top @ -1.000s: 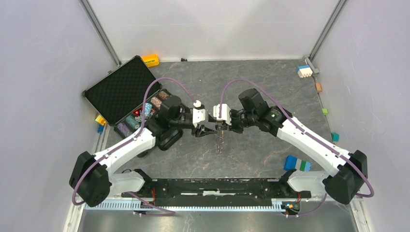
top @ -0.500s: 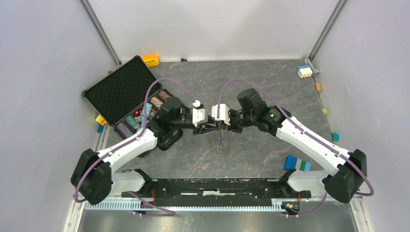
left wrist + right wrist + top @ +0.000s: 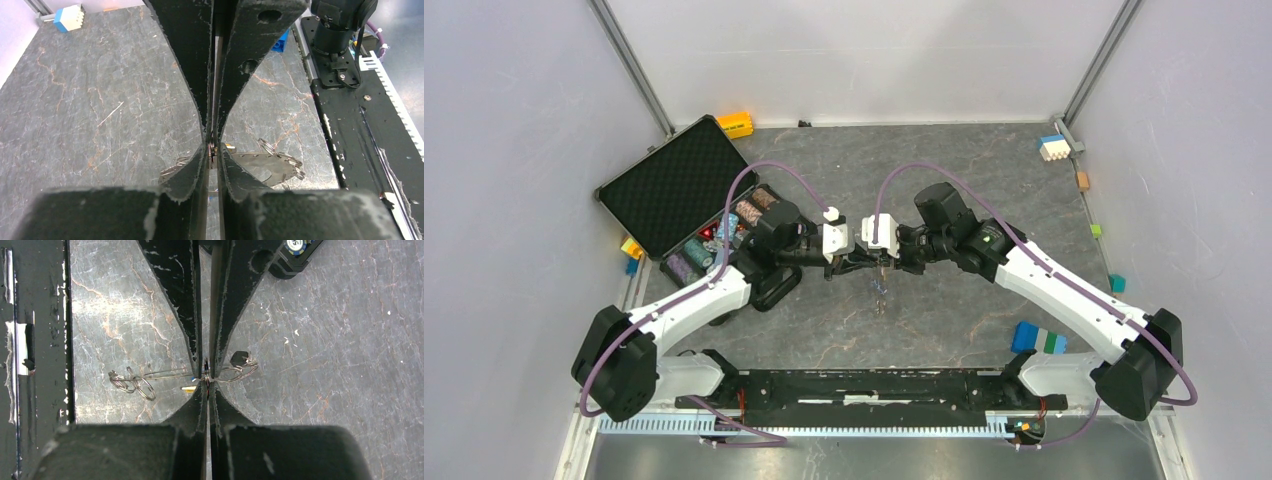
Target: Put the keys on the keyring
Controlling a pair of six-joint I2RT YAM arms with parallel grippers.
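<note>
Both grippers meet tip to tip above the middle of the table. The keyring (image 3: 131, 382) is thin silvery metal with small split rings bunched at one end, also visible as the keyring (image 3: 280, 162). My right gripper (image 3: 206, 379) is shut on its middle. From the opposite side, my left gripper (image 3: 212, 150) has its jaws pinched onto the same metal, leaving only a sliver of gap. A yellow key head (image 3: 189, 388) pokes out just beside the pinch point. In the top view a short strand (image 3: 879, 290) hangs below the left gripper (image 3: 870, 262) and the right gripper (image 3: 881, 262). A bit of a blue key can be made out.
An open black case (image 3: 674, 185) with poker chips (image 3: 724, 230) lies at the left, close behind the left arm. A blue and green block (image 3: 1038, 338) sits at the near right. An orange block (image 3: 735, 124) and a white and blue block (image 3: 1053, 147) sit at the back.
The left gripper's jaws have closed from wide apart onto the keyring at the right gripper's tips. The hanging strand has risen slightly. The right arm has barely moved.
</note>
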